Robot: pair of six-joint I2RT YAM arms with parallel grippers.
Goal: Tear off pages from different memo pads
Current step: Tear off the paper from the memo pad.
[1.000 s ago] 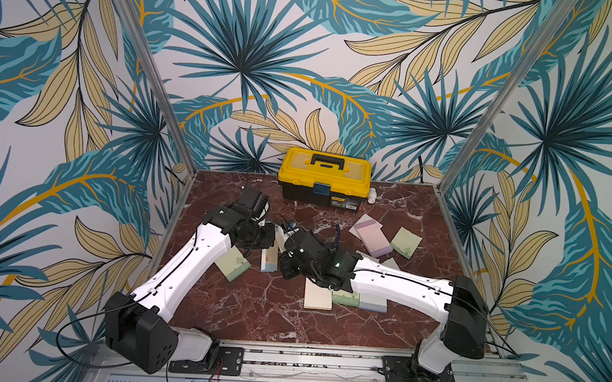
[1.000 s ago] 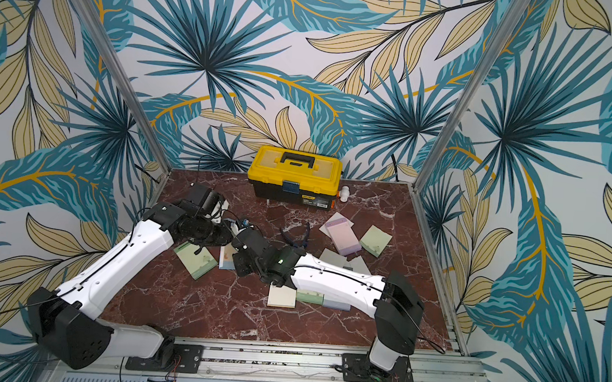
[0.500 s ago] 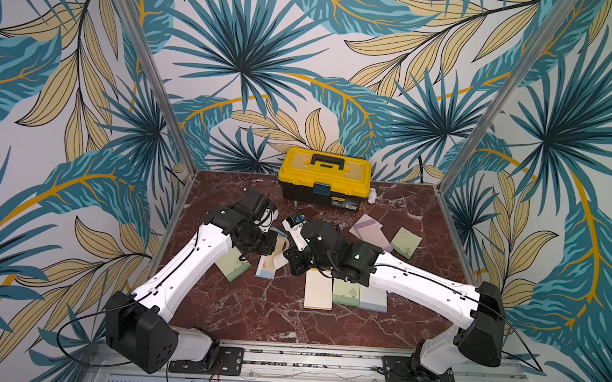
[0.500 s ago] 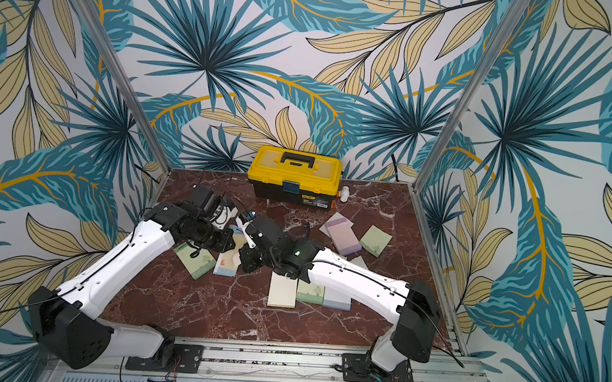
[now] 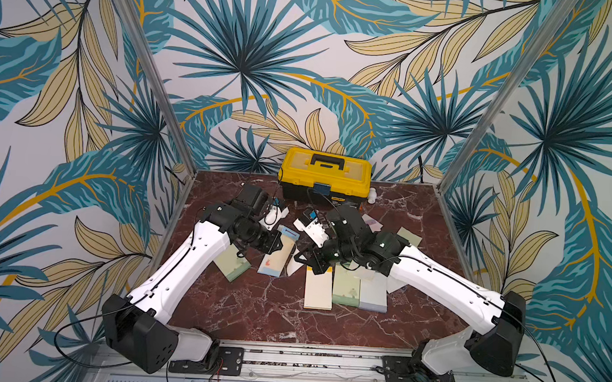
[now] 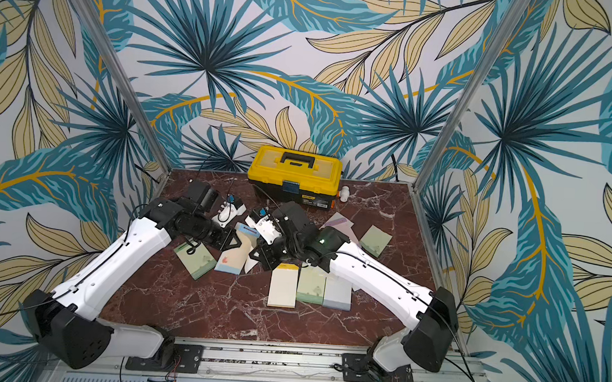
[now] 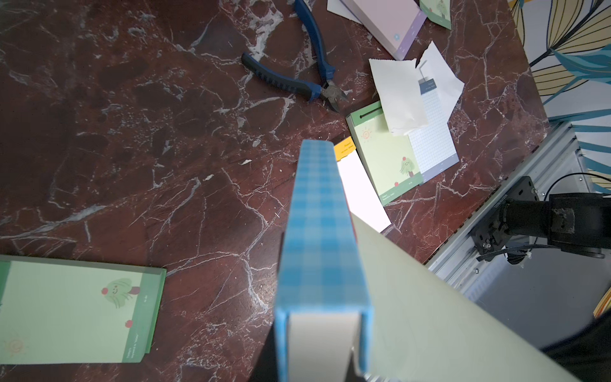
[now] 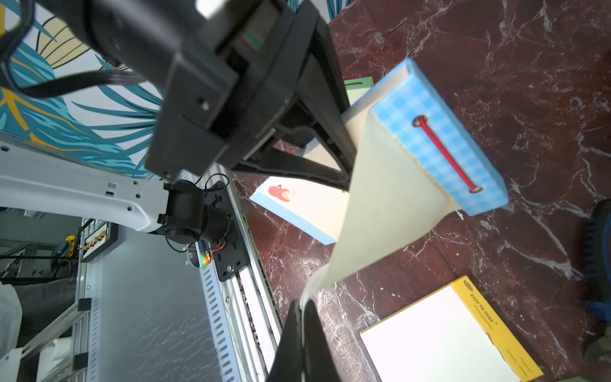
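The left gripper [image 8: 344, 155] is clamped on the blue-checked memo pad [image 8: 439, 132] near its header end. The pad is tilted, header end raised, over the middle of the worktop [image 5: 253, 312]. Whether its lower end touches the worktop cannot be determined.

The right gripper [image 8: 302, 307] has its jaws together on the free corner of the pad's top page [image 8: 380, 205]. The page is stretched between those jaws and the header, where it is joined along the perforated line.

Count, memo pads:
- One held, as above.
- One green pad [image 5: 234, 265] beside the left arm.
- Three in a row toward the front edge: cream with yellow header [image 5: 318, 289], green [image 5: 346, 289], grey-lavender [image 5: 373, 294].
- One pink-lilac pad [image 5: 371, 223] toward the back.
- One green item [image 5: 409, 238] toward the right edge; pad or sheet cannot be determined.

Count, loose pages: two white sheets [image 7: 400, 96] overlap at the head of the row, and another sticks out from under the pink-lilac pad.
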